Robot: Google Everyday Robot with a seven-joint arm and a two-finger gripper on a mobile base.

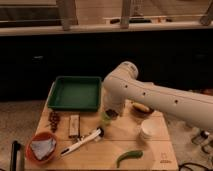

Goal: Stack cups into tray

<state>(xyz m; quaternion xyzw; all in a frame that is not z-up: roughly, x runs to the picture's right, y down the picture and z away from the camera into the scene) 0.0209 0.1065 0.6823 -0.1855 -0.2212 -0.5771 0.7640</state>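
Observation:
The dark green tray [75, 93] lies at the back left of the wooden table, with nothing showing inside it. The translucent light-green cup [105, 119] stands just off the tray's front right corner. My gripper [112, 112] hangs below the white arm [150, 95], right above and beside that cup. A small dark, shiny thing at the gripper may be the steel cup; I cannot tell for certain. The cream-white cup [148, 131] stands upright to the right, apart from the gripper.
A dark bowl [141, 108] sits behind the cream cup. An orange bowl [42, 147] holding a grey cloth is at the front left. A white-and-black brush [82, 141], a snack bar [75, 125], dark grapes [54, 120] and a green chili [129, 156] lie on the table.

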